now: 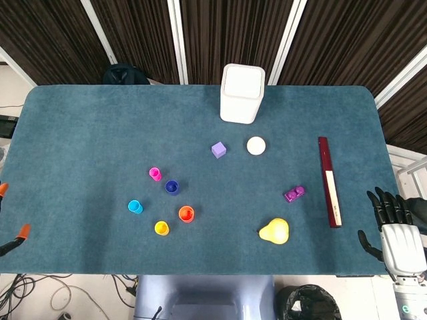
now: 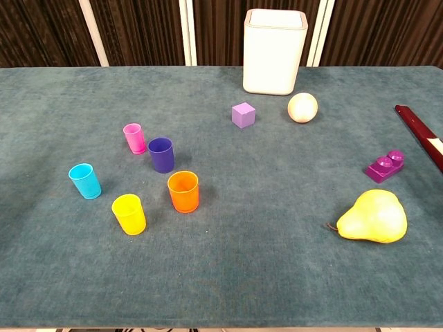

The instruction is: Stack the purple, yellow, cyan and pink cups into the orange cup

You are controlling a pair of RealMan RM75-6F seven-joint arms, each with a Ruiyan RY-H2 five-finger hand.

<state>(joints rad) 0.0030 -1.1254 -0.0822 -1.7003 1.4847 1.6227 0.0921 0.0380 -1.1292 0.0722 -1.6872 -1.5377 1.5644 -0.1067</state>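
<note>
right hand (image 1: 397,233) hangs off table edge, fingers spread, empty; left hand mostly out of frame, state unclear. orange cup (image 2: 183,191) empty; purple (image 2: 160,154), yellow (image 2: 129,214), cyan (image 2: 84,180), pink (image 2: 133,137) cups stand apart nearby. nothing stacked.

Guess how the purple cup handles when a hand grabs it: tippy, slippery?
The purple cup looks small, thin-walled and smooth, so probably light and a bit slippery. It stands upright on a narrow base, so a sideways nudge would likely tip it. The pink cup close by crowds the approach.
</note>
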